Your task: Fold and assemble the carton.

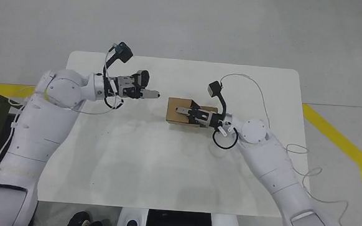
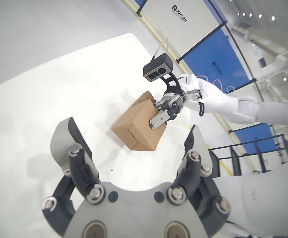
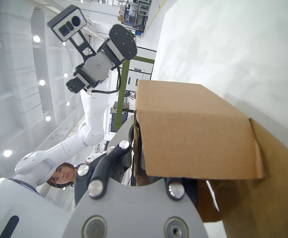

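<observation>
Brown carton (image 1: 173, 119) is held up above mid-surface (image 1: 165, 174), end facing left hand (image 1: 151, 94) folded shut. Right hand (image 1: 184, 111) clamped on carton wall at opposite end. Left hand spread wide, near carton, not touching.

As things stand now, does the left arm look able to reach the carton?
Probably yes. The left gripper is open and hangs beside the carton, with only open air between them. The right gripper is shut on the carton's far side, so the near face looks free.
</observation>
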